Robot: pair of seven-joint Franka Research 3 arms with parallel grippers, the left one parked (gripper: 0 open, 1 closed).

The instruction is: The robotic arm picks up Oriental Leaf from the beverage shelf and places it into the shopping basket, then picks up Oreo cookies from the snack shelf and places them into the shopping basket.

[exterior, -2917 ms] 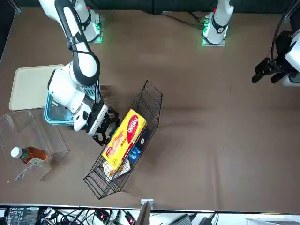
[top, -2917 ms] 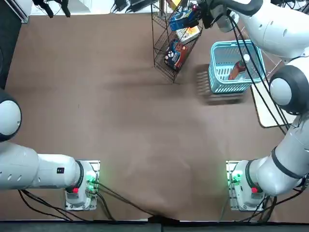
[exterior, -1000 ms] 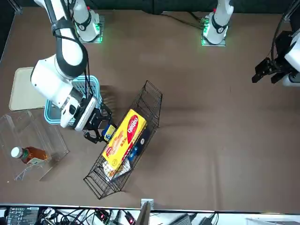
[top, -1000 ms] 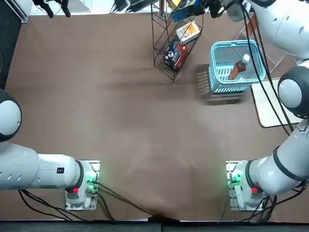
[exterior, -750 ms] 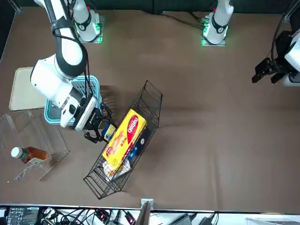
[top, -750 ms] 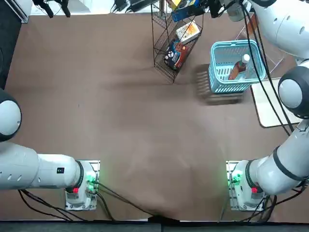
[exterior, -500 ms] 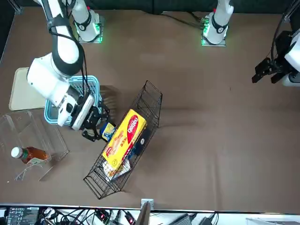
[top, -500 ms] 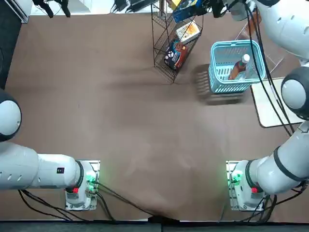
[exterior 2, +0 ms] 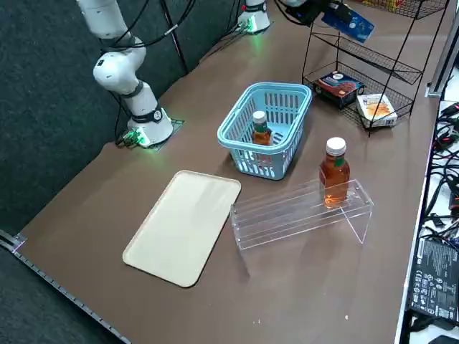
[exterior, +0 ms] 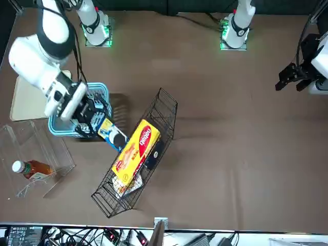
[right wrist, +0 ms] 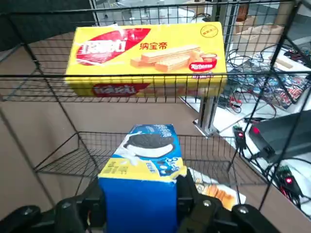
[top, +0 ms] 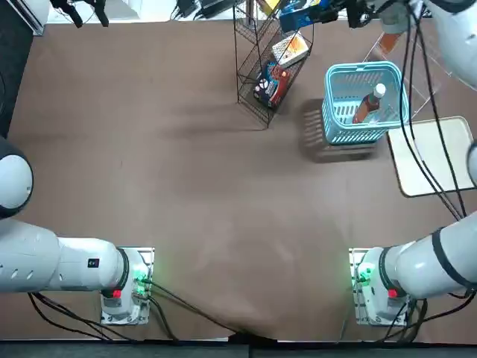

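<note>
Well, we have the right gripper (right wrist: 141, 200) clenched on the Oreo cookies (right wrist: 149, 148), one finger along each side of the blue pack, whose printed end sticks out ahead of the jaws. That end points at the snack shelf (exterior: 163, 110), just to the jaws' left; we cannot tell whether any of it lies inside the wire.

Higher than our grip, on the rack's top tier, lies a yellow wafer box (right wrist: 146, 56). Lower down and left of the jaws, the rack holds a white pack (exterior 2: 376, 107) and a red-and-dark pack (exterior 2: 339, 86), side by side.

Back from the jaws, toward the arm bases, we see the shopping basket (top: 341, 136) on the table, with one Oriental Leaf (top: 368, 104) leaning inside, white cap up. Off to the jaws' right stands the beverage shelf (exterior 2: 287, 218), clear and slanted, and a second tea bottle (exterior 2: 335, 175) rests on it. Farthest back on that side, beside the basket, a cream tray (exterior 2: 183, 226) lies flat.
</note>
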